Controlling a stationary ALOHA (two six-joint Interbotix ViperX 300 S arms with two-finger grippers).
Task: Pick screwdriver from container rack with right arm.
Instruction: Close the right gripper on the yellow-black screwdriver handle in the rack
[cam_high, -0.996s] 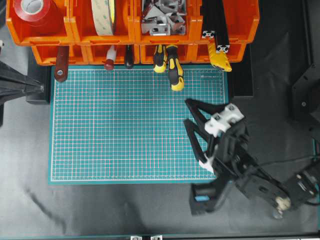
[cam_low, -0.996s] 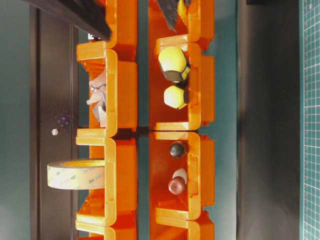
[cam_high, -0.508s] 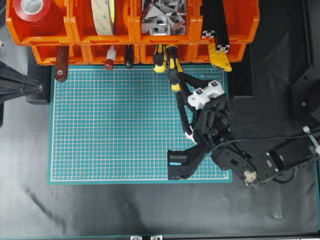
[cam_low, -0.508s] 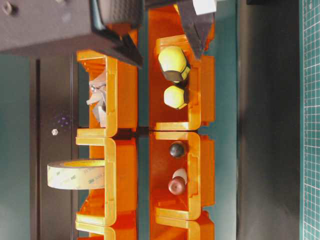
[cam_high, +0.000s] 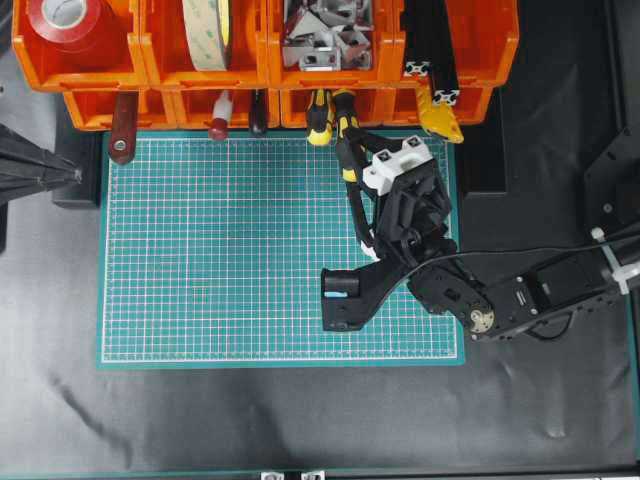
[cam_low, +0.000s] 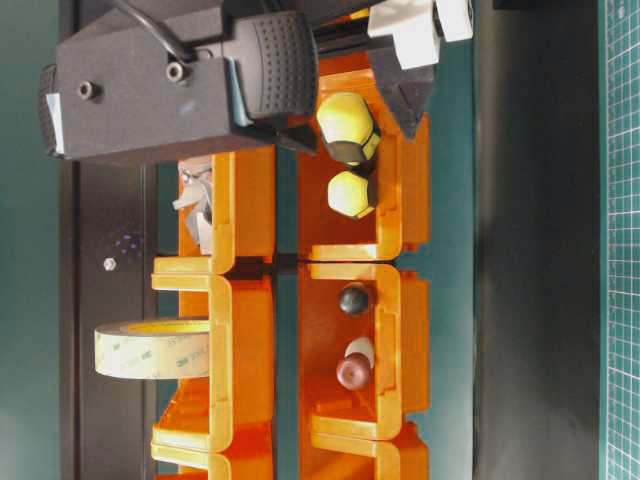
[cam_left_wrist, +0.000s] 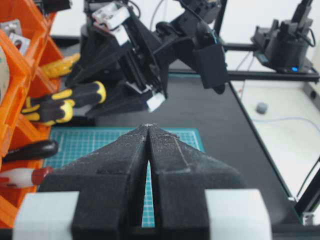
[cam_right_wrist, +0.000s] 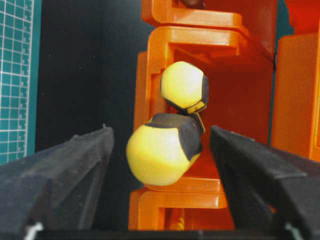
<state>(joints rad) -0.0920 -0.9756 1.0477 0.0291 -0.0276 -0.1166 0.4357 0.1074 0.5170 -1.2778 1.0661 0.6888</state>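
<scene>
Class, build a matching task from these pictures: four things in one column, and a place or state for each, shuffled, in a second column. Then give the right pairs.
Things:
1. screwdriver
2. left tool
3. red tape roll
4. right tool

Place or state:
A. shut, holding nothing
B. open, one finger on either side of a handle
C. top-tier bin at the rack's end
D. handle sticks out of a lower bin

Pairs: 1-D, 2-A, 3-C, 4-B

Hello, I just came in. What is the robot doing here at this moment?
The right gripper is open and lined up on the screwdriver, whose yellow-and-black handle sticks out of the orange container rack. The fingers stand on either side of the handle but are not closed on it, so nothing is picked yet. A second yellow-and-black tool sits just beside it. The left gripper is shut and holds nothing.
</scene>
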